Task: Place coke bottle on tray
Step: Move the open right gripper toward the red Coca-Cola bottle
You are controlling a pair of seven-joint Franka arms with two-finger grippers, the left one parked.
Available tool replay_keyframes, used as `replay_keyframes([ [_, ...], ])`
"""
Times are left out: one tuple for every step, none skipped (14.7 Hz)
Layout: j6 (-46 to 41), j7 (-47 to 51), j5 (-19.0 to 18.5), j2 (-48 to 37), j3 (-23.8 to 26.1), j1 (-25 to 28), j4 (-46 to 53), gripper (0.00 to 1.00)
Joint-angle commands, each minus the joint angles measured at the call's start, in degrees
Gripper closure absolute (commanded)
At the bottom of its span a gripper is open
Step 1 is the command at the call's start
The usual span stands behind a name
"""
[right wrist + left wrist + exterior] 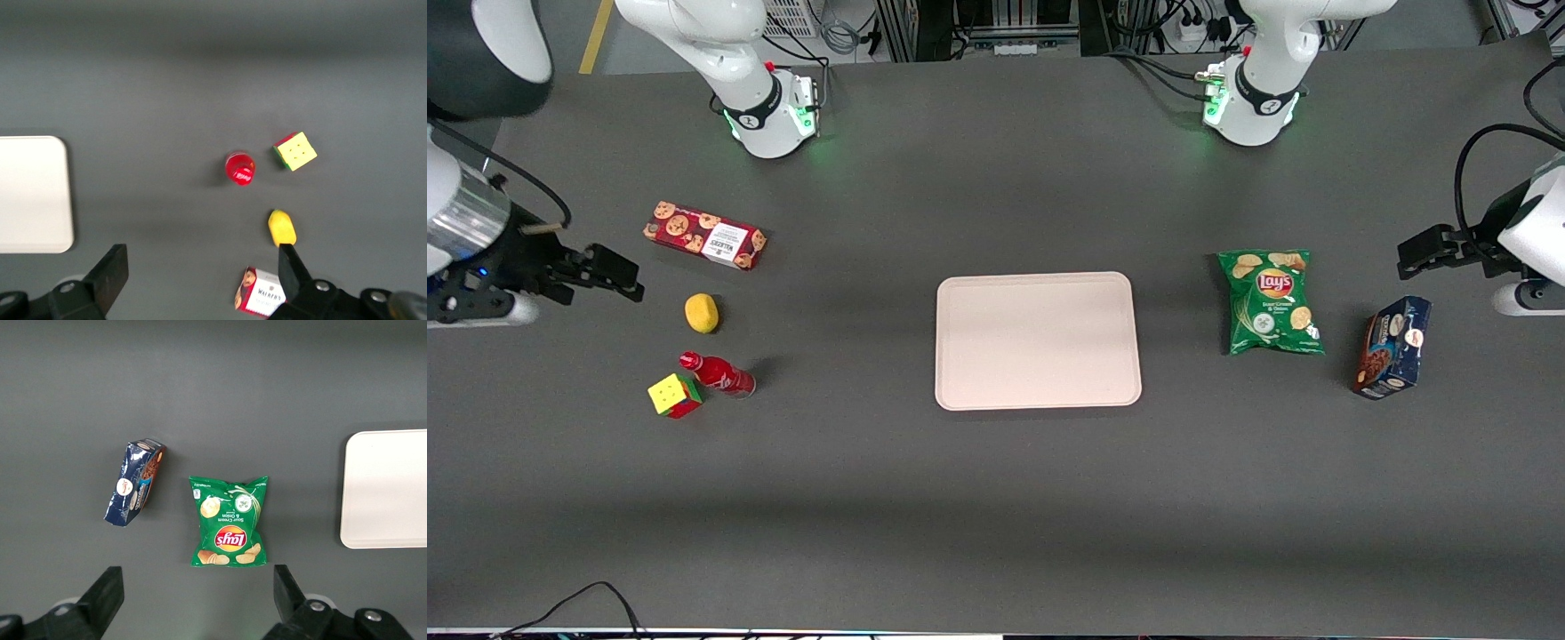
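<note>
The coke bottle (718, 374) is a small red bottle with a red cap, standing on the dark table and a little clear of a colour cube (673, 395). The right wrist view shows the coke bottle (240, 169) from above, beside the cube (295, 151). The pale cream-pink tray (1038, 340) lies flat at the table's middle with nothing on it; its edge shows in the wrist views (33, 193) (387, 490). My gripper (609, 269) hangs open above the table at the working arm's end, farther from the front camera than the bottle. Nothing is between the gripper's (200, 267) fingers.
A yellow lemon-like object (702, 313) (282, 227) and a red cookie box (704, 235) (261, 293) lie farther from the front camera than the bottle. Toward the parked arm's end lie a green chips bag (1271, 302) (230, 520) and a blue box (1392, 347) (135, 491).
</note>
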Motion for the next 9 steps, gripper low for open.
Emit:
replay_keyframes([
  [8.4, -2.2, -3.1, -0.1, -0.1, 0.5, -7.2, 0.00],
  [10.6, -4.3, -3.1, 0.4, -0.1, 0.4, -8.9, 0.00],
  [13.0, -5.4, -3.1, 0.9, -0.1, 0.1, -10.7, 0.00],
  [15.3, -6.0, -3.2, 1.7, -0.1, -0.2, -12.3, 0.00],
  [17.3, -6.8, -3.2, 2.6, -0.2, -0.2, -13.6, 0.00],
  [19.7, -7.2, -3.5, 3.6, -0.4, -0.3, -15.1, 0.00],
  [22.0, -8.3, -4.6, 4.9, -0.5, -0.4, -16.2, 0.00],
  [23.7, -8.6, -5.1, 6.5, -0.6, -0.4, -16.6, 0.00],
  [24.8, -8.8, -5.2, 8.3, -0.8, -0.6, -16.8, 0.00],
])
